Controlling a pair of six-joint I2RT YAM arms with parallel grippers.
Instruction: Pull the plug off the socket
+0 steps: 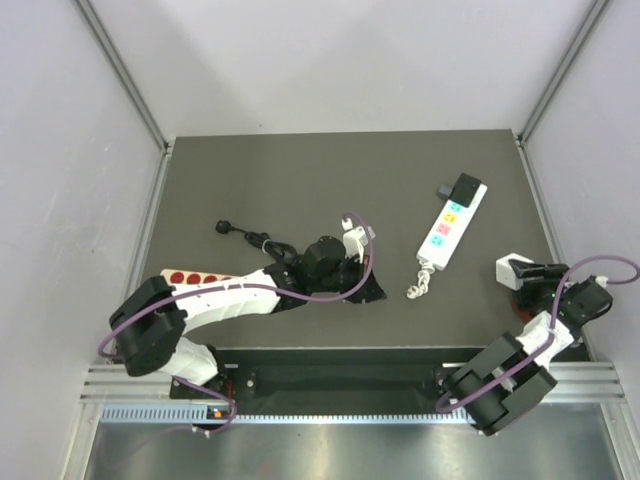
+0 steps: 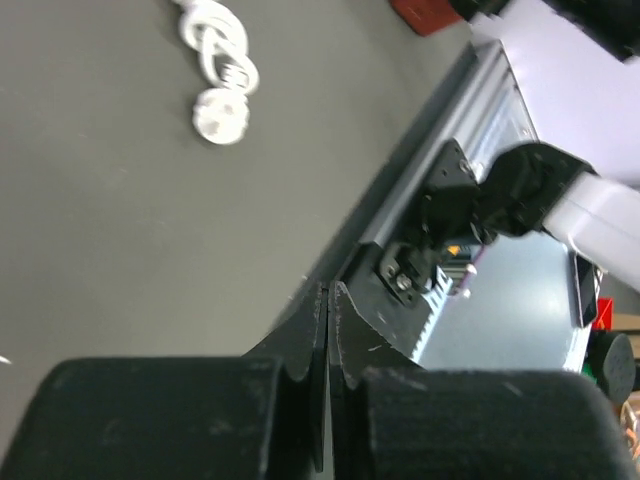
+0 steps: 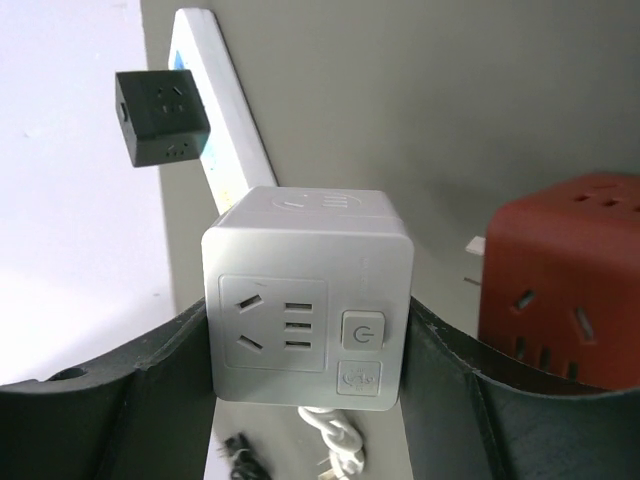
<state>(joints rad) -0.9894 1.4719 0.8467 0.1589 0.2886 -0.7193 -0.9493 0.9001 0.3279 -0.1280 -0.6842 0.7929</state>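
The long white socket strip [image 1: 452,226] with coloured outlet faces lies right of centre, its short white cord [image 1: 419,281] coiled at the near end. A black cube plug [image 1: 464,186] sits in its far end. Both show in the right wrist view, the strip [image 3: 228,140] with the black plug [image 3: 160,116] on it. My right gripper [image 1: 520,272] is near the right table edge, shut on a white cube socket [image 3: 308,296], well short of the strip. My left gripper [image 1: 372,292] is shut and empty [image 2: 328,292], left of the cord's plug [image 2: 220,114].
A red cube socket [image 3: 562,276] stands beside the white cube, under my right arm [image 1: 520,303]. A beige strip with red round spots [image 1: 195,279] lies under my left arm. A black plug with a coiled cable [image 1: 247,236] lies left of centre.
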